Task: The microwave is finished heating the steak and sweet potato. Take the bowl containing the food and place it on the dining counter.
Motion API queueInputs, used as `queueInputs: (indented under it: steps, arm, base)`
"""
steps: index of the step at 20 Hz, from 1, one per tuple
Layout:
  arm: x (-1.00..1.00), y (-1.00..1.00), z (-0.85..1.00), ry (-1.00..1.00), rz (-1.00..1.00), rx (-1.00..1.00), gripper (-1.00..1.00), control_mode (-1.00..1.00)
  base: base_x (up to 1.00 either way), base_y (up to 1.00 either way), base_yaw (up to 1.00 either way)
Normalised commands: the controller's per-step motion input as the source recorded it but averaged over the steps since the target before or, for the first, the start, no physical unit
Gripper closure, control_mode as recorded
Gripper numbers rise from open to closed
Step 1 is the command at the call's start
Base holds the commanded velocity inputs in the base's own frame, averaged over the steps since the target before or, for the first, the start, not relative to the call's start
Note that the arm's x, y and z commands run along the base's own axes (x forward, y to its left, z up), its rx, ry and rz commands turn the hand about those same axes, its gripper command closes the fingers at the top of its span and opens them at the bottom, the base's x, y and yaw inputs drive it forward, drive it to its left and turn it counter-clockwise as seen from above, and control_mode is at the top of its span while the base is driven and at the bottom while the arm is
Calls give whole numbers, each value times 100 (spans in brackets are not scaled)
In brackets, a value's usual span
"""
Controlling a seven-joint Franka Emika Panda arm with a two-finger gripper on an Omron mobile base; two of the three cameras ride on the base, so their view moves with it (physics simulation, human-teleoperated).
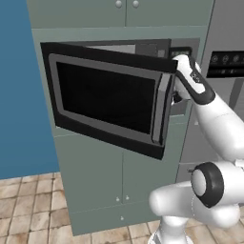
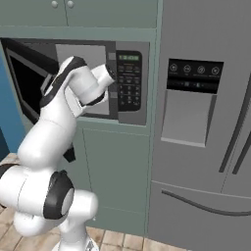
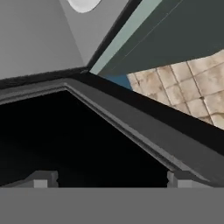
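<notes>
White arm links (image 1: pixel 209 186) rise closest, bending up so the hand reaches behind the swung-out door (image 1: pixel 107 95) of the microwave (image 2: pixel 105 81), beside its button panel (image 2: pixel 129 81). Its jaws stand wide apart with nothing between them, fingertips (image 3: pixel 43 178) over the dark door window. What sits inside the microwave cannot be made out.
</notes>
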Motion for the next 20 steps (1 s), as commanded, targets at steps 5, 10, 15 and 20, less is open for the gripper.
queueInputs:
  steps: [5,10,15,20]
  arm:
    - [-90,100,0,-5,30,0,-100,-100]
    - [-68,100,0,-10,21,0,-100,-100]
    - [-33,100,0,-14,2,0,-100,-100]
    - [0,80,0,-12,-9,-2,-100,-100]
  base:
    - [0,0,0]
    - [0,0,0]
    - [0,0,0]
    - [0,0,0]
